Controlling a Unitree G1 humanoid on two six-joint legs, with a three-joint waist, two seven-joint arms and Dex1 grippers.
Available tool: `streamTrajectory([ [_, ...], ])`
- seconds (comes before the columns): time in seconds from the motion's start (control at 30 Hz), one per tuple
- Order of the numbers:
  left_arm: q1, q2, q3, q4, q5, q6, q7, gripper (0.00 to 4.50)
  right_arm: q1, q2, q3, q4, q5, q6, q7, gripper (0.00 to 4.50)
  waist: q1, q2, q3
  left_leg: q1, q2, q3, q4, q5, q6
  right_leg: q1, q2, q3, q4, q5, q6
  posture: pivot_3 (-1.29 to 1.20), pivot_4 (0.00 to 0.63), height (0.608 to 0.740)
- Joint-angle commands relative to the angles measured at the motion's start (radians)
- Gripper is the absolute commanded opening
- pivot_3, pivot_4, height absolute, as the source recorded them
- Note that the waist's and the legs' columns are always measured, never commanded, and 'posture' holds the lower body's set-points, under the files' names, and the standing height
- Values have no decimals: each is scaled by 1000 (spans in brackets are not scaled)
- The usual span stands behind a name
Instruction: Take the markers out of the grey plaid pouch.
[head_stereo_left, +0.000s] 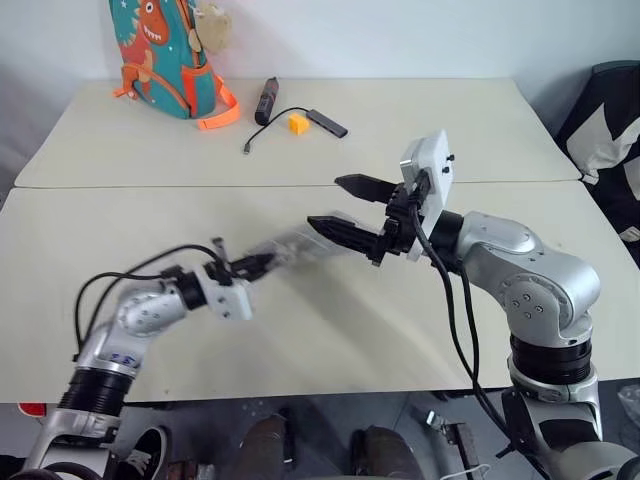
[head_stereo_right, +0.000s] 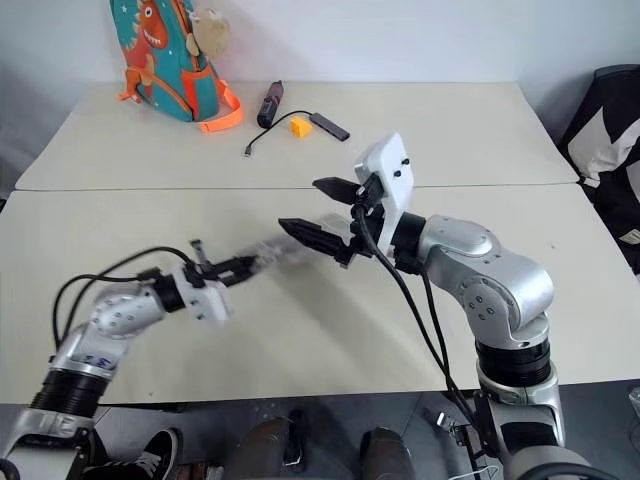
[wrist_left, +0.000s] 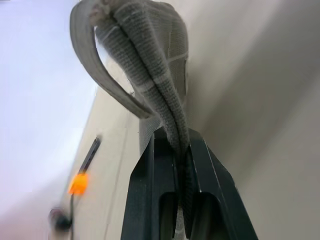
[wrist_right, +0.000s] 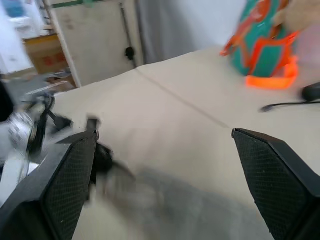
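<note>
Nearest me, the left pincer (head_stereo_left: 262, 264) is clamped tight on one end of the grey plaid pouch (head_stereo_left: 295, 247), holding it up off the counter (head_stereo_left: 330, 330) between the two arms. The pouch looks light and limp: its free end blurs and sags toward the right pincer (head_stereo_left: 350, 208), whose jaws stand wide apart with nothing between them, just beside that loose end. I'd judge that soft fabric gives little to push against, so a second hold at the far corner or by the zipper would keep the mouth taut. No markers show; they are presumably inside. The left wrist view shows folded cloth and a loop pinched between the fingers (wrist_left: 212, 190), which the eye views smear. Farther back sit an orange block (head_stereo_left: 298, 123), a black bar (head_stereo_left: 328, 122), a dark stick (head_stereo_left: 266, 100) and a dinosaur backpack (head_stereo_left: 165, 55)
</note>
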Motion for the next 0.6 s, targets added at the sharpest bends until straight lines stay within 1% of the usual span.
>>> streamTrajectory([
  [0.03,-46,-3,60,-5,-35,-4,61,0,-1,4,-2,-2,-21,-53,7,4474,1,0,0,0,0,0,0,0,0,0,0,0,0,0,0,0,150,740],
  [0.13,-11,-73,-9,-70,16,42,66,0,-4,20,13,16,-47,-74,-3,4474,6,0,0,0,-1,0,0,0,1,2,0,-2,2,0,1,0,150,740],
  [0.17,1,-76,-27,-80,58,33,70,0,-5,24,15,19,-49,-74,-4,4474,7,0,0,0,-2,0,0,0,2,2,0,-2,2,0,1,0,150,740],
  [0.27,44,-86,-60,-98,99,14,77,0,-7,42,30,25,-56,-62,-20,4474,3,0,0,-1,-3,0,0,0,2,2,0,-3,1,1,2,0,150,740],
  [0.37,48,-83,-80,-84,151,26,99,0,-14,69,44,27,-52,-30,-51,4474,2,0,0,-1,-1,-1,0,0,2,2,0,-4,1,1,2,0,150,740],
  [0.47,38,-89,-85,-86,165,31,116,0,0,68,100,12,-62,39,-65,4474,3,0,0,-1,-1,-2,0,0,1,2,0,-5,2,1,2,0,150,740],
  [0.6,29,-91,-99,-87,196,38,131,0,18,96,173,4,-53,146,-96,4474,3,0,0,-1,-1,-2,1,0,1,2,-1,-5,3,1,2,0,150,740],
])
